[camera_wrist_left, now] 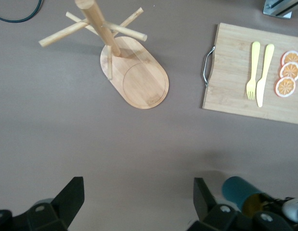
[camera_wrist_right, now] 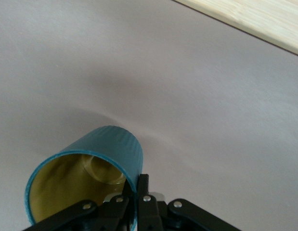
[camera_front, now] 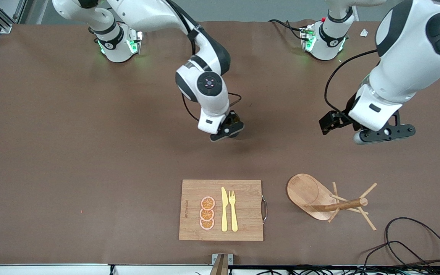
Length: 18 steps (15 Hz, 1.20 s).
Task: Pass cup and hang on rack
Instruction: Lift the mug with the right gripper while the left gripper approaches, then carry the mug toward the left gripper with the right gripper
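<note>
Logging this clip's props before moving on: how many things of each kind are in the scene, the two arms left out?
Dark teal cylindrical mug, held above the bare table: 1
Light wooden mug tree: 1
Rectangular wooden cutting board: 1
Yellow knife: 1
Yellow fork: 1
Orange slices on the board: 3
Total: 8

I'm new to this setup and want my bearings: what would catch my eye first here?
The right tool is shut on the rim of a teal cup, held over bare table. Nearer the camera sits a cutting board with a yellow knife, a fork and orange slices. Beside it, toward the left arm's end, stands a wooden rack; the left tool waits open above the table.
</note>
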Tool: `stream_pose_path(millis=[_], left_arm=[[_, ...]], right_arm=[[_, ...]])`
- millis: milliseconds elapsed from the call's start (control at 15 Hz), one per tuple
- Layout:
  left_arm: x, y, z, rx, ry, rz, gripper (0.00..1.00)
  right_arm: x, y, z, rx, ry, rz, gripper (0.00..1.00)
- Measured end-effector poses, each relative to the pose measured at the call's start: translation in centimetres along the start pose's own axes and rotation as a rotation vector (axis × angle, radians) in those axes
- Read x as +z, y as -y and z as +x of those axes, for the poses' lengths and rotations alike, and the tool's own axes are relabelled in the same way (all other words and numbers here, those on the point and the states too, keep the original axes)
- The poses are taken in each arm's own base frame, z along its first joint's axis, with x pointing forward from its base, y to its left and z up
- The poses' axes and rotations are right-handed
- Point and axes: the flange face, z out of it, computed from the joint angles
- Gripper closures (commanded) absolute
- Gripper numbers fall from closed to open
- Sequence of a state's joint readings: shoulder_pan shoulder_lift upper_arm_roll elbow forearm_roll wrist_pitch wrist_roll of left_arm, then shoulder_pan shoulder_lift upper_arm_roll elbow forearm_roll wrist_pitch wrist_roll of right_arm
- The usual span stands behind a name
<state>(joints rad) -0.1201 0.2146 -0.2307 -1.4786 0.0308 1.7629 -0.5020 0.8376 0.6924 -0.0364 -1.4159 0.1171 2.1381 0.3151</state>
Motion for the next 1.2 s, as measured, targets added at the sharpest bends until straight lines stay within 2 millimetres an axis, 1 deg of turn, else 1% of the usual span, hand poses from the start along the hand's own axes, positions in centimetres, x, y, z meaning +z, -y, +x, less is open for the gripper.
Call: stream_pose_path(millis=[267, 533, 667, 800, 867, 933, 1200], left_arm=[[2.8, -0.9, 1.0, -0.022, -0.007, 0.024, 0.0], [5.0, -1.2, 2.3, -0.025, -0.029, 0.004, 0.0], [5.9, -1.4, 2.7, -0.025, -0.035, -0.004, 0.0], [6.5, -1.5, 2.9, -0.025, -0.03, -0.004, 0.0], [6.6, -1.5, 2.9, -0.025, -0.029, -0.004, 0.0], [6.7, -1.6, 2.9, -0.029, -0.028, -0.005, 0.0], [7.2, -2.0, 2.9, -0.069, -0.025, -0.006, 0.0]], right_arm=[[1.9, 1.0, 1.6, -0.027, -0.021, -0.024, 1.0], [3.7, 1.6, 2.1, -0.044, -0.021, -0.041, 0.99], [4.3, 1.7, 2.4, -0.049, -0.027, -0.045, 0.99], [4.4, 1.9, 2.7, -0.052, -0.032, -0.046, 0.94], [4.3, 2.0, 2.8, -0.054, -0.037, -0.047, 0.72], [4.3, 2.1, 2.8, -0.059, -0.04, -0.051, 0.01], [4.0, 2.4, 2.9, -0.07, -0.052, -0.058, 0.0]])
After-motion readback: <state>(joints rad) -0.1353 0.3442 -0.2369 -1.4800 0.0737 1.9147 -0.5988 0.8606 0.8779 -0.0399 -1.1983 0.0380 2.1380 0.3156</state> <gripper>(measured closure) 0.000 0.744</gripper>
